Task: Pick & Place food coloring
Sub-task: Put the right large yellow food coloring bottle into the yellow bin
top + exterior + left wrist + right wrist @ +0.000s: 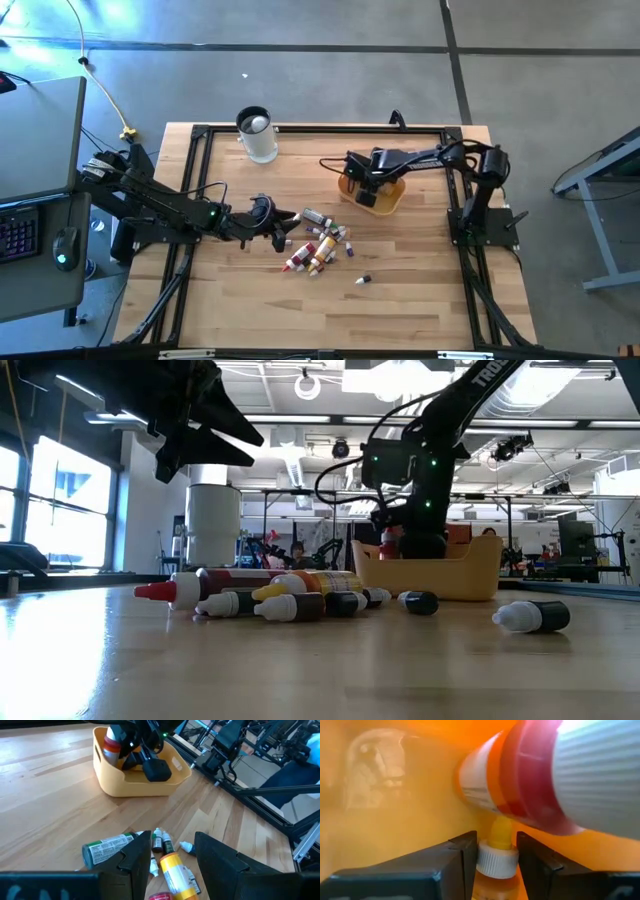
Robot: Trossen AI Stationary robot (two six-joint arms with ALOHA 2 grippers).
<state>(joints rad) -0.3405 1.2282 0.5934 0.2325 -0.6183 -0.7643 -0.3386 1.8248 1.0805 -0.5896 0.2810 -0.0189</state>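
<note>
Inside the yellow tray (392,197), the right hand (496,860) clamps a small bottle (495,862) by its cap, ready to drop it. Beside the tray, the left hand (172,852) hangs with fingers apart over the loose bottles (318,245), likely choosing another.

"TROS" on arm (480,385)

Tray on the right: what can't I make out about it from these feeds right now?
- Tray floor, high view: hidden under the right gripper.
- Bottle count inside, low view: the tray's wall and the arm block it.
- Small bottle between the fingers, right wrist view: body cut off by the bottom edge.
- Large red-capped bottle: label blurred.
</note>
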